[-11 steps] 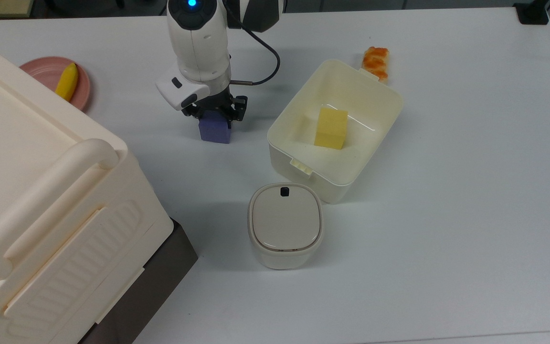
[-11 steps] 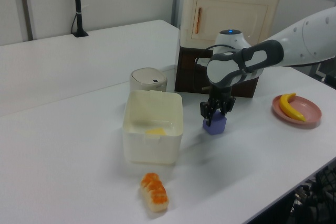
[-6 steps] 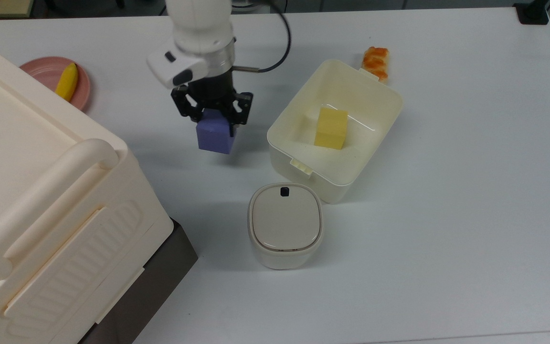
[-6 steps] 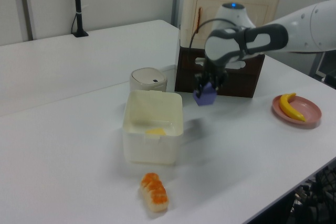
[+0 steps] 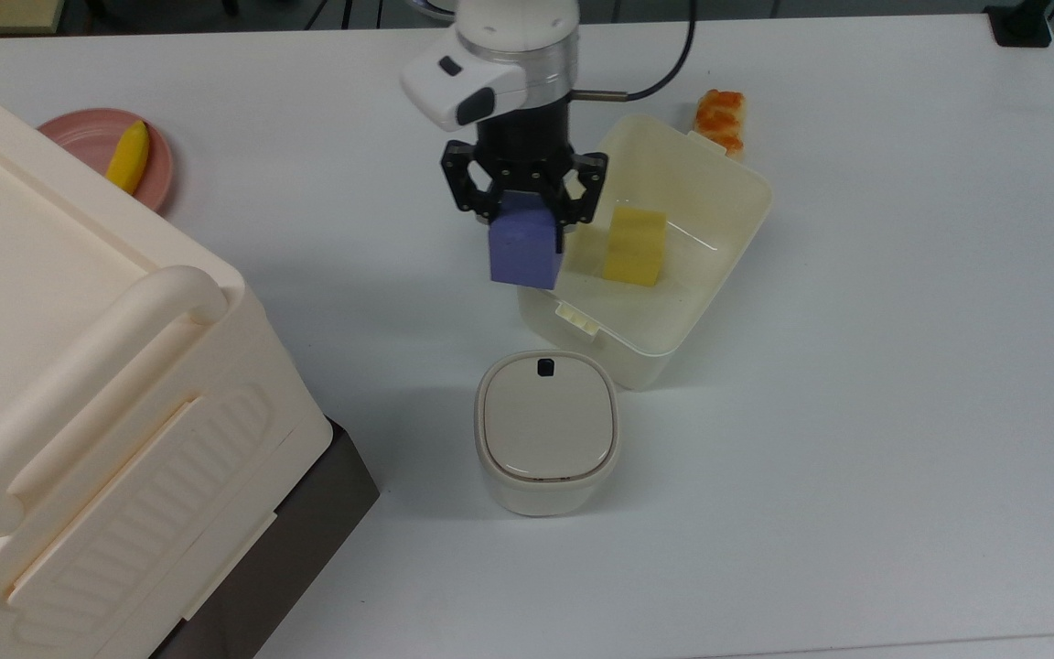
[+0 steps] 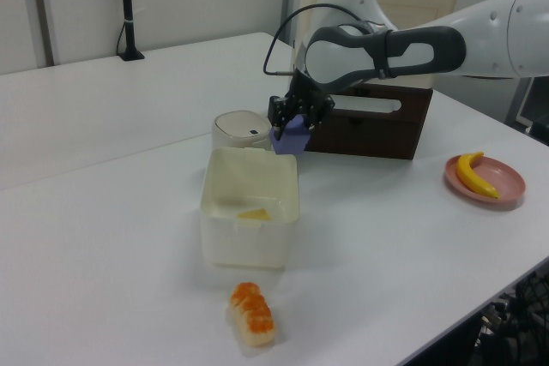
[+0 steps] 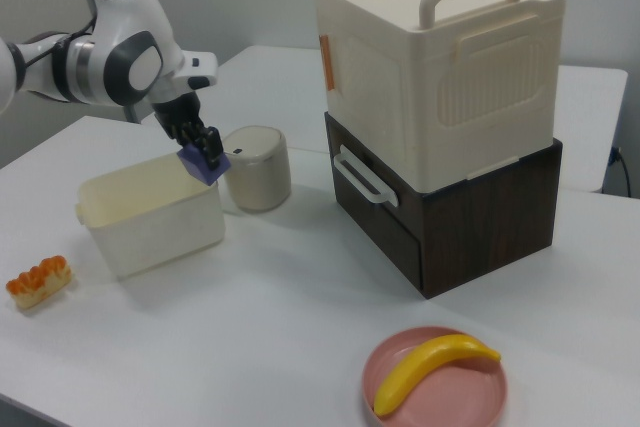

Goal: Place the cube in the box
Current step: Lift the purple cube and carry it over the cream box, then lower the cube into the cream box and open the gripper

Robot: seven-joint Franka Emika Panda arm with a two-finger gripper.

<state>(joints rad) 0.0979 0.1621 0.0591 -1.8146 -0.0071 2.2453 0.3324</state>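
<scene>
The claw is clamped on the cube, which hangs in the air above the near rim of the box at the top view's left edge of it, so the cube is not yet clearly over the open interior. The main risk, as I judge it, is an early release: dropped from here, the cube could strike the thin rim and tumble out onto the counter, or tip the light tub. A second risk is the yellow block already standing inside the box, roughly in the middle; if the cube comes down on top of it or against its edge, it may bounce or end up propped rather than flat, so the free floor beside the block on the top view's left looks the safer target. The cube also sits low in the grip, with most of its body below the fingertips and its faces slightly askew to the box walls, so a quick sideways move might let it swing or slip. Descending before clearing the wall would knock the box toward the small container with the off-white lid standing just beside it. The cube itself is a small matte purple-blue block with plain faces and crisp edges, about the size of the yellow block; in the left view and the right view it shows just above the box's rim, apart from it.
</scene>
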